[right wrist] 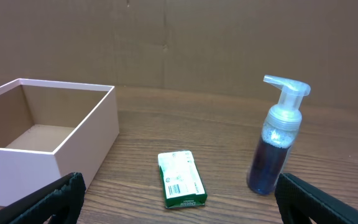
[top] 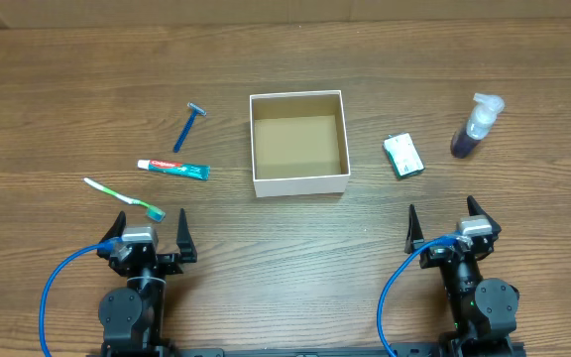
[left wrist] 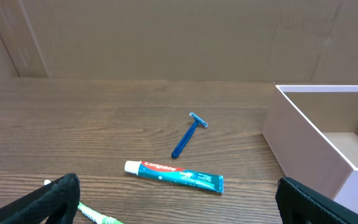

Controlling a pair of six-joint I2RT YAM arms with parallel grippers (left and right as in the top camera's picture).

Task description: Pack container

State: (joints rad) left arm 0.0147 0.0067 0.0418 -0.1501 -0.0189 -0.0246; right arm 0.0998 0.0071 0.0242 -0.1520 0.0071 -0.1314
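Observation:
The container (top: pixel 298 181) is a square shallow white box with a brown inside, empty, at the table's middle; it also shows in the left wrist view (left wrist: pixel 303 134) and the right wrist view (right wrist: pixel 73 152). Left of it lie a blue razor (top: pixel 188 125), a toothpaste tube (top: pixel 173 169) and a green-white toothbrush (top: pixel 125 199). Right of it lie a green-white packet (top: pixel 402 156) and a pump bottle with dark blue liquid (top: pixel 475 127). My left gripper (top: pixel 151 233) is open and empty near the toothbrush. My right gripper (top: pixel 446 227) is open and empty below the packet.
The table is brown wood grain (top: pixel 295 268). A cardboard wall (left wrist: pixel 179 37) stands behind the table. Blue cables (top: pixel 53 288) loop from both arm bases at the front edge.

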